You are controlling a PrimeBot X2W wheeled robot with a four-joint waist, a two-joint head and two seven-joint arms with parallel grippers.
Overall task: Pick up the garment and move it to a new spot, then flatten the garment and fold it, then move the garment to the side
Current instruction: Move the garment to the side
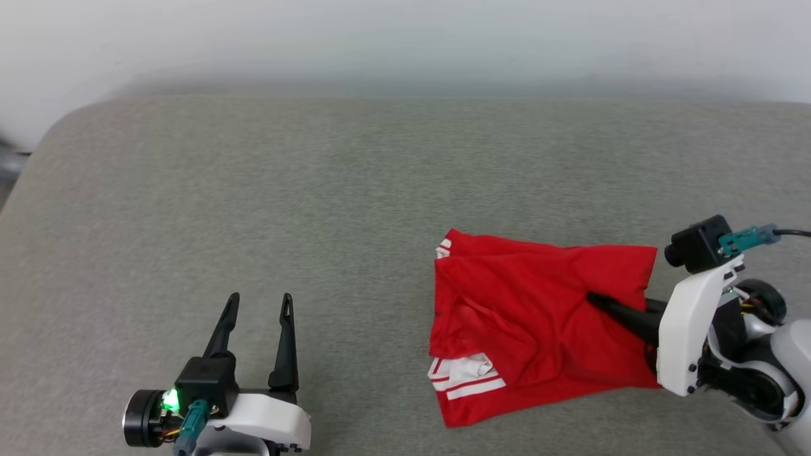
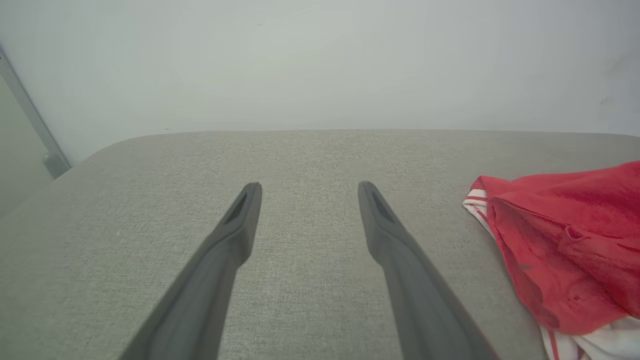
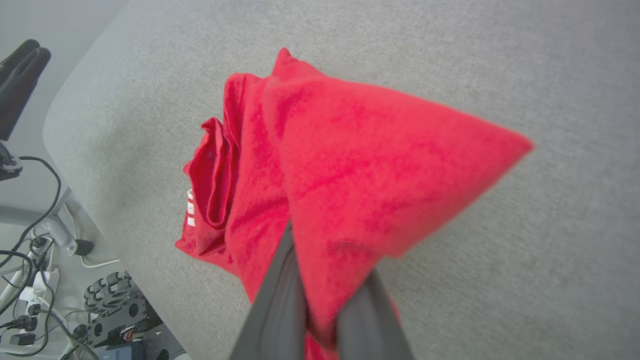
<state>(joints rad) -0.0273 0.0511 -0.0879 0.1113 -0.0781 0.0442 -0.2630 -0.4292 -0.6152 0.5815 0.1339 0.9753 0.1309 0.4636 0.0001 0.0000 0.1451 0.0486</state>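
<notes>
A grey woven bench [image 1: 317, 190] with rounded corners stands before a pale, bare wall [image 1: 405, 38]. In the right wrist view, cables [image 3: 30, 240] and a wheeled base [image 3: 112, 305] lie on the floor below its edge. The left pincer [image 1: 261, 297] hovers at the near left, its jaws wide apart and holding nothing, well apart from the cloth. The garment [image 1: 526, 316], red with white-striped trim at its left edge, lies crumpled on the bench's near right part. No writing on it can be read. The right pincer [image 1: 599, 299] reaches in from the right, clamped narrow on a fold of the red cloth.
</notes>
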